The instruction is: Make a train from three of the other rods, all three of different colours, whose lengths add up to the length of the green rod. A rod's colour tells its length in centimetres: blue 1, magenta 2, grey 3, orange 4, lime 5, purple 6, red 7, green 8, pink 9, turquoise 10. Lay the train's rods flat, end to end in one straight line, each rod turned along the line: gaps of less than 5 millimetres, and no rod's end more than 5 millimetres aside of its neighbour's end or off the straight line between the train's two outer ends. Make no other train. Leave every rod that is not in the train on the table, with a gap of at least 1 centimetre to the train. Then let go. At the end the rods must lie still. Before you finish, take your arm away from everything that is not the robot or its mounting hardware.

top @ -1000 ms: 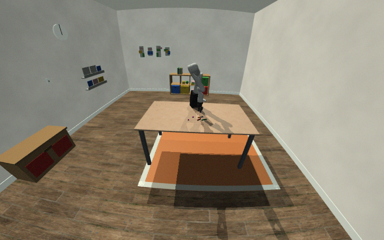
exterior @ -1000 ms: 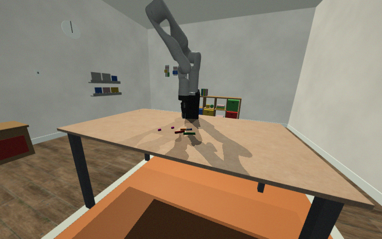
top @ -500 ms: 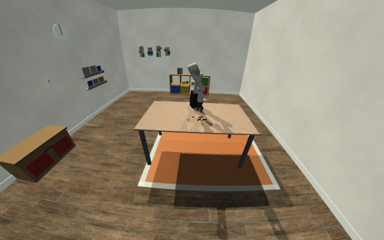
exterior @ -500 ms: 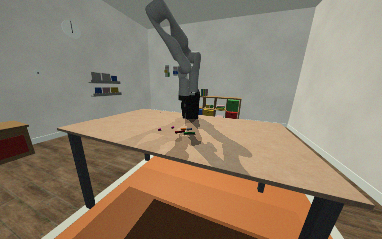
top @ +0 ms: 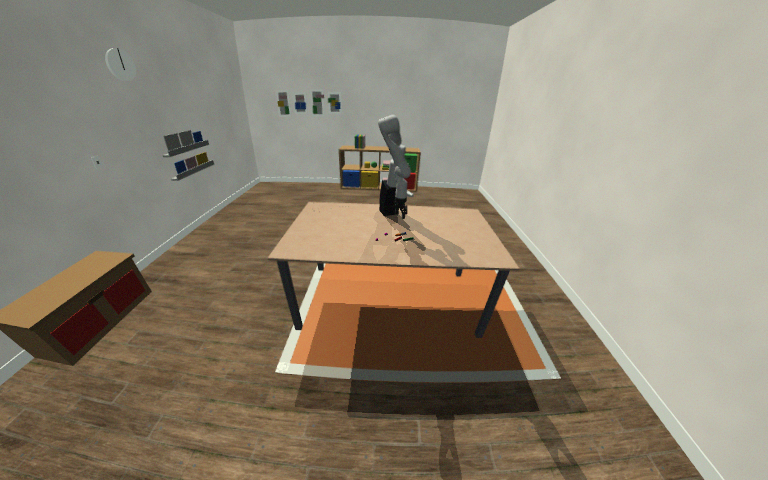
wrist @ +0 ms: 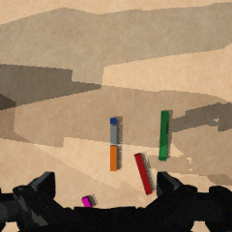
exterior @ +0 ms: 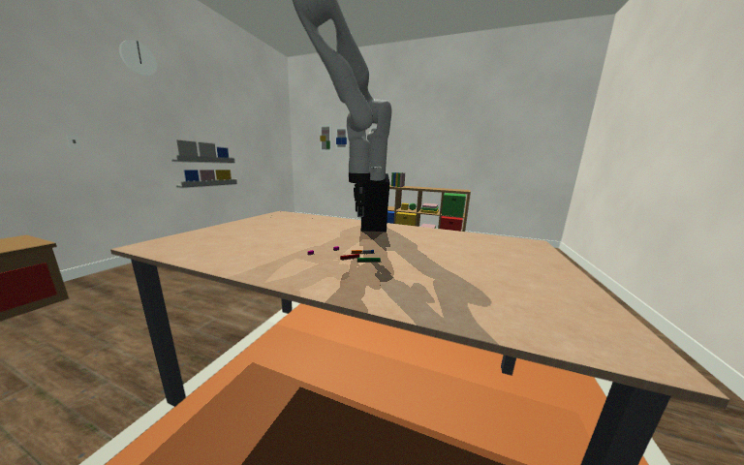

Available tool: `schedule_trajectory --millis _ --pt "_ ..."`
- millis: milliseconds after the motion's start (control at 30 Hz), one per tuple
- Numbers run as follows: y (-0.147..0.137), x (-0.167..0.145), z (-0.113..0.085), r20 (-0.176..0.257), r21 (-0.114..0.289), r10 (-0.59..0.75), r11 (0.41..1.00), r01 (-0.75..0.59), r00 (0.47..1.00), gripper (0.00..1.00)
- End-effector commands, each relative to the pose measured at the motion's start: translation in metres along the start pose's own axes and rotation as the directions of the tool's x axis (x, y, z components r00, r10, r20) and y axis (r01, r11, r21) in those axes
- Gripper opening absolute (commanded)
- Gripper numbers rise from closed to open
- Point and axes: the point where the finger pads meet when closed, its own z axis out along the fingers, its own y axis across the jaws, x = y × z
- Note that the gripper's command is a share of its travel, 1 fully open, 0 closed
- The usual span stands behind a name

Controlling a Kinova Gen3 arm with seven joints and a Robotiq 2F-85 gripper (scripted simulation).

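Wrist cam, L to R: magenta rod (wrist: pixel 86 201) at bottom edge by the gripper (wrist: pixel 103 193), then blue (wrist: pixel 113 121) + grey (wrist: pixel 114 134) + orange (wrist: pixel 113 158) end to end in one line, red rod (wrist: pixel 143 173) tilted just right of orange w/ a small gap, green rod (wrist: pixel 164 135) further right, apart from the rest. Jaws spread wide, nothing between them, gripper up above the table (exterior: pixel 548 306) by the arm base. Rods sit mid-table nr the base, well clear of all table edges, lots of bare top to the L, R and front.
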Motion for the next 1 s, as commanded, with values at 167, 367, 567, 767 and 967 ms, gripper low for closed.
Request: schedule_trajectory --millis 167,367,567,767,967 --pt "0.007 -0.006 -0.036 0.019 -0.018 -0.005 1.000 0.005 1.000 1.00" --pt "0.007 -0.006 -0.047 0.019 -0.018 -0.005 1.000 0.005 1.000 1.00" --pt "0.007 -0.006 -0.048 0.019 -0.018 -0.005 1.000 0.005 1.000 1.00" --pt "0.007 -0.006 -0.048 0.019 -0.018 -0.005 1.000 0.005 1.000 1.00" --pt "0.007 -0.006 -0.048 0.019 -0.018 -0.005 1.000 0.005 1.000 1.00"
